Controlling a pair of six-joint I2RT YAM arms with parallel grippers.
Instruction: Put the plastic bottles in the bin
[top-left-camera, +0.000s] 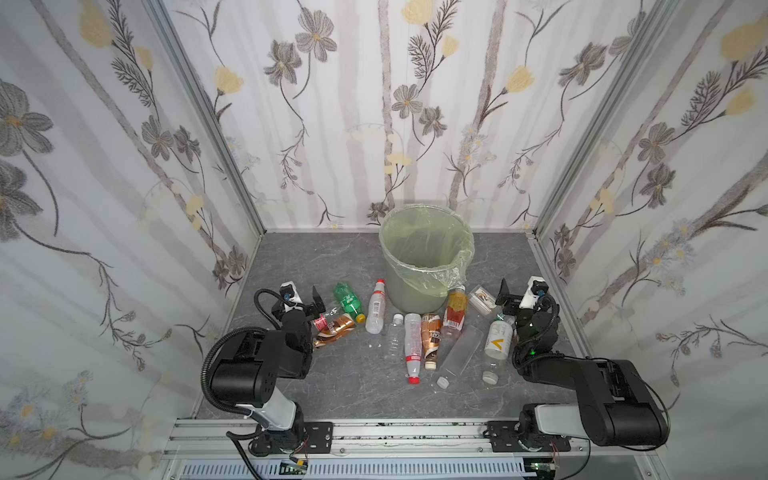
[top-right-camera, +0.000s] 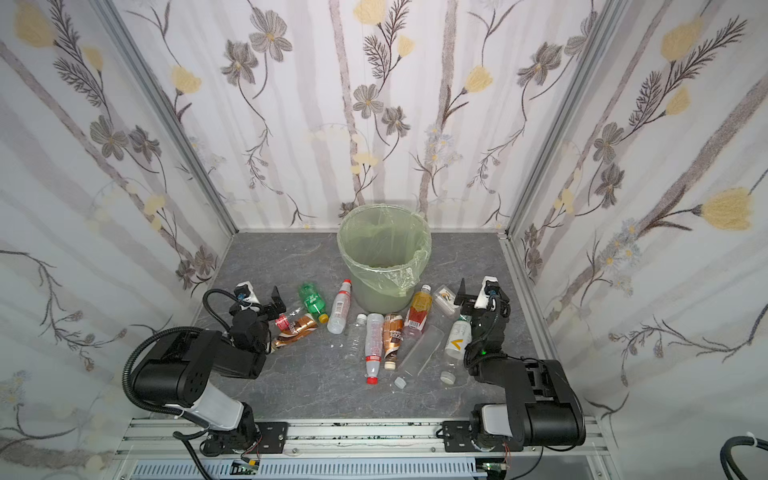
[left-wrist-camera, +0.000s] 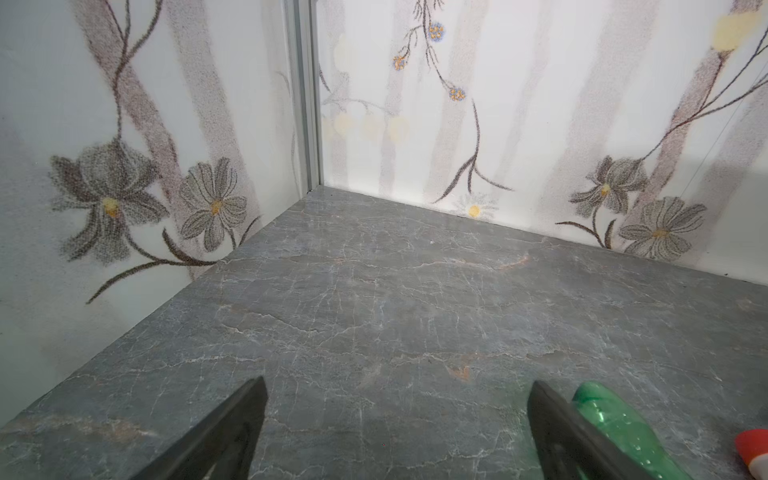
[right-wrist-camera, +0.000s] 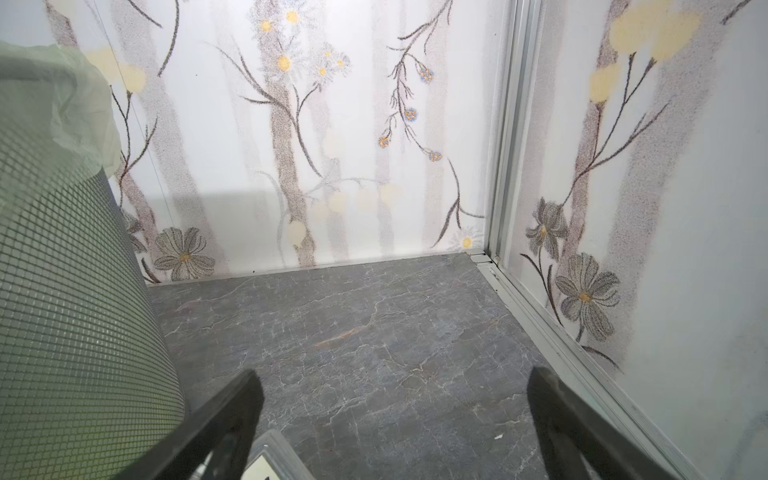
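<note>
The bin (top-left-camera: 424, 257) (top-right-camera: 384, 257), lined with a green bag, stands at the back middle of the table. Several plastic bottles lie in front of it in both top views: a green one (top-left-camera: 348, 302), a white-labelled one (top-left-camera: 376, 307), a red-capped one (top-left-camera: 412, 345), a brown one (top-left-camera: 431, 338), an amber one (top-left-camera: 456, 309). My left gripper (top-left-camera: 303, 305) (left-wrist-camera: 397, 382) is open over bare table, with the green bottle (left-wrist-camera: 615, 424) just outside one finger. My right gripper (top-left-camera: 519, 299) (right-wrist-camera: 395, 374) is open beside the bin's wall (right-wrist-camera: 75, 291), with a small clear plastic box by its left finger.
Flowered walls close the table on three sides, with aluminium posts (top-left-camera: 208, 116) at the back corners. A rail (top-left-camera: 374, 432) carrying both arm bases runs along the front edge. A brown bottle (top-left-camera: 334, 328) lies against the left arm, and a white-labelled bottle (top-left-camera: 497, 343) against the right arm.
</note>
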